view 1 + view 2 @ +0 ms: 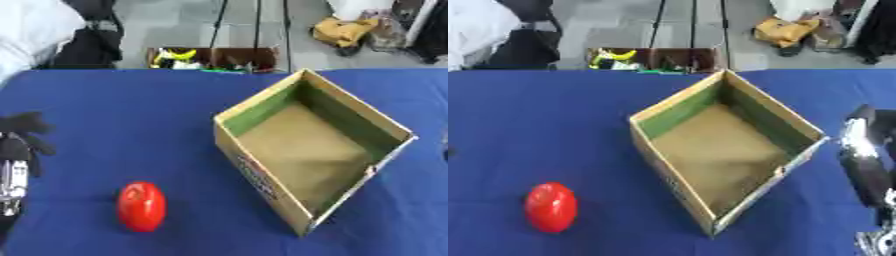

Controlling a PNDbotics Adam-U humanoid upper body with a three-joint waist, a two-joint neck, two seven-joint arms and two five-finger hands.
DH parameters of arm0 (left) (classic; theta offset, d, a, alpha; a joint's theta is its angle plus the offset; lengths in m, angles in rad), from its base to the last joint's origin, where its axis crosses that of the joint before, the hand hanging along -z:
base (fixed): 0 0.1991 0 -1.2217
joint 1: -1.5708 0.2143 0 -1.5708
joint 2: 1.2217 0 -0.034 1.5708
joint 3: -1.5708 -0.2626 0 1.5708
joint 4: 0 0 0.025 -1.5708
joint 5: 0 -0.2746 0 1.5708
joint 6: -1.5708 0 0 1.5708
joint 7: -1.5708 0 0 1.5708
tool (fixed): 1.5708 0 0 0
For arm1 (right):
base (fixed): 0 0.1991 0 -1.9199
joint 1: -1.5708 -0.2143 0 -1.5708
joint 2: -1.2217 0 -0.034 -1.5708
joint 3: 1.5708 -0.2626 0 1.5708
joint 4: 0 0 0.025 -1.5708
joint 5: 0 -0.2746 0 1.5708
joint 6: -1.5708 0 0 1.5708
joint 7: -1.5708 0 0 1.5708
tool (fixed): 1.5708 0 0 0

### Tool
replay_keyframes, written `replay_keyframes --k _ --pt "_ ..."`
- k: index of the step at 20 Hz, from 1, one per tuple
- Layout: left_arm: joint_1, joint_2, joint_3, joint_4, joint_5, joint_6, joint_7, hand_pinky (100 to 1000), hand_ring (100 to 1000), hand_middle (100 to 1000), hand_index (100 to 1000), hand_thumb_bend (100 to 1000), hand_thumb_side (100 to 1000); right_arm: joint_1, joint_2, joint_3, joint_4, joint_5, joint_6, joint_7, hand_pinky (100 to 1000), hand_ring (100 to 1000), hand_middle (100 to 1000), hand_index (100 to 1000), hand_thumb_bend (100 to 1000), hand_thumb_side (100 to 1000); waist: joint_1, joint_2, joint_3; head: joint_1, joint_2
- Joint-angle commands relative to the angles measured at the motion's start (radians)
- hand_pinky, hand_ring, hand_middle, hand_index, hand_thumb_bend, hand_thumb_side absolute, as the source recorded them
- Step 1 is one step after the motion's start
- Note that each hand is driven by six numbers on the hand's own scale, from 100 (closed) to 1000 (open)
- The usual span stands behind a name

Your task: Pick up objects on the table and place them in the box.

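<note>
**Box empty, red object not yet picked**

Box [308, 150] sits open-topped on the blue desk [131, 125], turned so one corner points at 6 o'clock; nothing lies inside. Its open top leaves a clear drop from above.

Red object [142, 206], smooth and oval, possibly a tomato, lies on the desk at 8 o'clock from the box, well apart from it and touching nothing.

Left hand [22, 135] shows at the 9 o'clock edge, near the red object but not on it; fingers look relaxed and spread, holding nothing. It is likely the nearer hand for the pick.

Right hand [866, 155] shows at the 3 o'clock edge, just beside the box; finger state cannot be told.
</note>
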Motion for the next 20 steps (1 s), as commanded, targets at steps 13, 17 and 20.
replay_keyframes --k 13,17,20 --pt "-0.038 0.062 -0.007 -0.02 -0.036 0.015 -0.032 256 498 656 842 100 871 -0.006 -0.021 0.0 -0.021 -0.003 0.002 0.001 548 468 373 562 100 412 0.0 -0.028 0.007 -0.008 0.003" --pt "-0.095 0.154 -0.04 -0.018 -0.096 0.018 -0.092 282 534 713 874 100 820 0.004 -0.024 0.005 -0.021 -0.002 0.012 0.013 554 471 375 564 100 416 0.008 -0.043 0.012 -0.023 0.048" --pt "-0.13 0.218 -0.06 -0.008 -0.143 0.013 -0.139 296 553 736 888 100 810 0.008 -0.024 0.008 -0.021 0.001 0.025 0.032 558 472 376 566 100 419 0.013 -0.05 0.008 -0.031 0.094"
